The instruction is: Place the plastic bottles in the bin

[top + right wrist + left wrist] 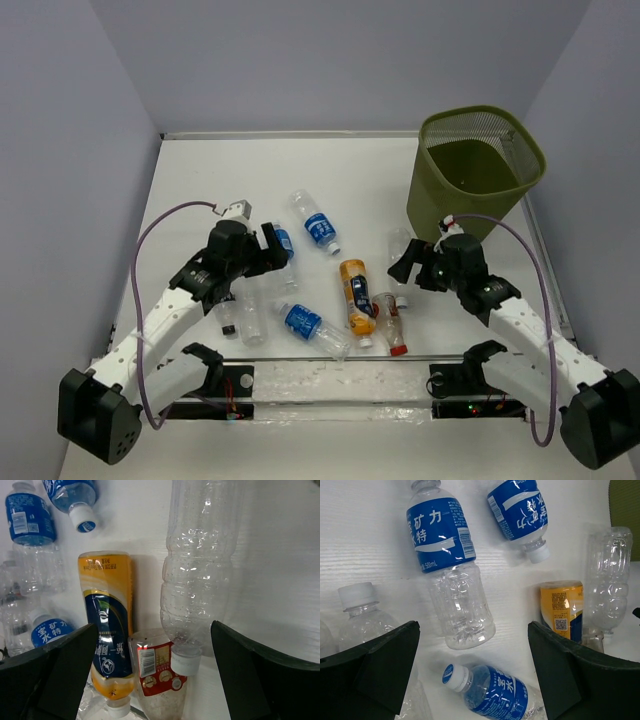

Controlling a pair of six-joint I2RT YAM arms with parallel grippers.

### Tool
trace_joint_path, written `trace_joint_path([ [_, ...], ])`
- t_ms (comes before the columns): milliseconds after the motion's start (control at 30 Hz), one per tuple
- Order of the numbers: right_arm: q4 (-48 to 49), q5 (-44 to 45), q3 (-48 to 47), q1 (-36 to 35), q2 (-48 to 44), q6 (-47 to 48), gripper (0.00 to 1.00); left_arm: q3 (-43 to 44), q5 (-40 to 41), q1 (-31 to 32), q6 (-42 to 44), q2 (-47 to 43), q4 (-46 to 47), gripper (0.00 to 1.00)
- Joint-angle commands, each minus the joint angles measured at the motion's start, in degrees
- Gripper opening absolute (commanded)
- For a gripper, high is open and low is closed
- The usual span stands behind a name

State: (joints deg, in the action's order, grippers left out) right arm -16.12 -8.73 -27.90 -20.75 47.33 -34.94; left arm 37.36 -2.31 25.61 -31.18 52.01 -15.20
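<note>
The olive wire-mesh bin (pixel 503 128) stands at the back right. Several plastic bottles lie mid-table: blue-labelled ones (pixel 316 225) (pixel 310 326), an orange one (pixel 355 293), a red-capped one (pixel 391 322) and clear ones (pixel 250 315). My left gripper (pixel 265 250) is open and empty above a blue-labelled bottle (pixel 442 535) and another, capped one (pixel 490 692). My right gripper (pixel 410 265) is open and empty above the orange bottle (pixel 107 620), a red-labelled bottle (pixel 160 680) and a clear bottle (pixel 200 565).
Grey walls close the table at the left, back and right. A clear strip (pixel 330 380) runs along the near edge between the arm bases. A small capped clear bottle (pixel 362 615) lies by my left finger.
</note>
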Motion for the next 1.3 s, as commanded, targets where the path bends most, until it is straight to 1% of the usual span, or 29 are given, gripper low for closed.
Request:
trace_joint_path([
  [0,8.81,11.08,0.04,-2.89,6.09,-0.66,1.00,1.22,7.38,3.56,-2.57,3.00,2.81,0.99],
  [33,9.17,12.06,-0.05,-2.89,6.89,-0.66,1.00,1.39,9.75,4.18,-2.66,3.71,2.81,0.99],
  [200,11.63,14.88,-0.22,-2.89,10.93,-0.39,0.99,2.54,13.11,5.59,-2.92,8.36,2.55,0.99],
  [400,15.33,13.30,-0.14,-3.42,18.31,-0.13,0.95,4.29,15.58,6.56,-3.80,11.18,3.16,0.99],
  [500,15.42,14.88,-0.40,-3.42,20.07,0.13,0.91,4.47,16.10,7.09,-3.89,14.60,4.30,0.99],
  [600,15.50,16.20,-0.66,-3.42,20.17,0.57,0.72,4.21,16.46,7.26,-3.89,17.59,5.79,0.99],
  [633,15.50,16.20,-0.66,-3.42,20.08,0.75,0.72,4.12,16.46,7.27,-3.89,18.21,5.80,0.99],
  [667,15.42,16.12,-0.75,-3.42,19.91,0.75,0.62,4.12,16.37,7.27,-3.89,18.91,6.67,0.99],
  [700,15.42,16.03,-0.75,-3.42,19.73,0.92,0.58,4.12,16.37,7.27,-3.89,19.62,6.94,0.99],
  [733,14.72,15.33,-1.01,-3.94,19.03,1.19,0.49,4.47,16.19,7.27,-3.89,21.01,7.11,0.99],
  [800,12.35,15.15,-2.42,-3.94,17.37,1.89,0.43,4.91,16.19,7.27,-3.98,22.95,7.11,0.99],
  [833,9.38,15.76,-2.86,-4.47,14.66,2.24,0.40,5.17,16.19,7.27,-4.06,23.40,7.29,0.99],
  [933,4.10,16.03,-5.32,-4.99,9.03,3.47,0.36,4.91,16.10,7.35,-4.42,24.89,9.22,0.99],
  [967,0.77,15.50,-6.02,-5.00,5.09,3.73,0.36,4.74,16.37,7.27,-4.59,25.16,10.01,0.99],
  [1000,-1.00,14.02,-8.03,-5.00,3.14,4.09,0.35,4.74,16.46,7.27,-4.51,25.77,10.36,0.99],
  [1033,-4.15,12.87,-9.09,-5.61,1.38,4.26,0.32,4.82,16.63,7.27,-4.59,26.12,10.89,0.99],
  [1067,-5.49,11.56,-10.32,-5.61,-0.38,4.44,0.31,4.82,16.81,7.27,-4.59,26.39,11.07,0.98],
  [1100,-6.28,10.15,-11.64,-5.61,-3.44,4.70,0.29,4.82,16.81,7.27,-4.51,26.56,11.33,0.95],
  [1133,-7.60,6.40,-14.52,-6.14,-4.69,5.23,0.27,4.91,16.55,7.27,-4.42,27.00,11.94,0.93],
  [1167,-8.13,4.79,-16.20,-6.14,-5.75,5.58,0.26,4.82,16.46,7.27,-4.42,27.18,12.21,0.91],
  [1200,-8.75,3.47,-18.22,-6.14,-6.80,6.54,0.26,4.82,16.02,7.27,-4.42,27.35,12.56,0.83],
  [1233,-10.23,1.81,-23.03,-6.14,-6.99,7.16,0.26,4.74,15.84,7.27,-4.42,27.36,13.26,0.78],
  [1267,-10.68,1.18,-25.51,-6.14,-6.90,7.86,0.26,4.65,15.75,7.35,-4.42,27.36,13.53,0.66],
])
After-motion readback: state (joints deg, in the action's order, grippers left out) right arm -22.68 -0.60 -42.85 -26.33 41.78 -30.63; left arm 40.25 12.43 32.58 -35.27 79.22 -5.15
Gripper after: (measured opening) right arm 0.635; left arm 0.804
